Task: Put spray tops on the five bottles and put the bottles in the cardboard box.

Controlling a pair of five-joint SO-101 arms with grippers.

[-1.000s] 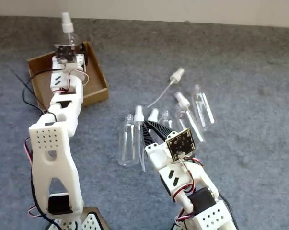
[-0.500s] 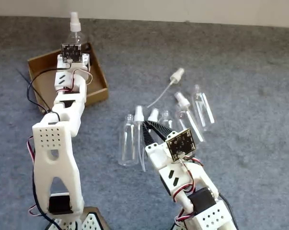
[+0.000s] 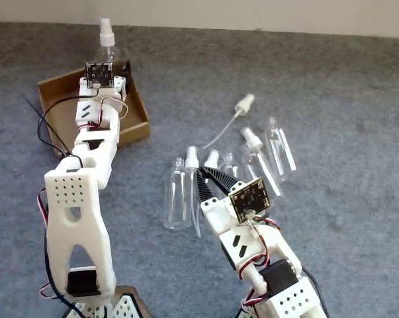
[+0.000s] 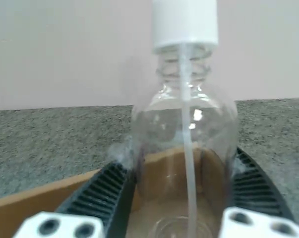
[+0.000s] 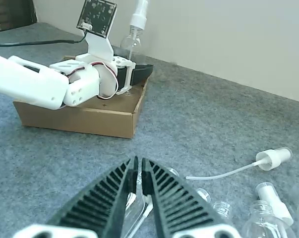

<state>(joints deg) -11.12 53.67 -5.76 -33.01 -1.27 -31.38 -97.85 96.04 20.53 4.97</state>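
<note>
My left gripper (image 3: 109,58) is opening around a clear bottle (image 3: 107,50) with a white spray top (image 3: 106,30). The bottle is upright at the far edge of the cardboard box (image 3: 137,118). In the left wrist view the bottle (image 4: 184,144) stands between the two black jaws above the box wall (image 4: 50,198). My right gripper (image 3: 201,171) is shut and low over the carpet, among the loose bottles. A topless bottle (image 3: 178,192) lies beside it. The right wrist view shows the closed fingertips (image 5: 138,161) over a thin tube, and I cannot tell whether they hold it.
Several clear bottles (image 3: 278,149) and white spray tops lie loose on the grey carpet right of the box. One spray top with a long tube (image 3: 244,104) lies apart from them, the spray top (image 5: 270,157) also showing in the right wrist view. A pale wall runs along the far edge.
The left arm has carried its bottle a little to the right along the box's far edge. The right arm has kept still.
</note>
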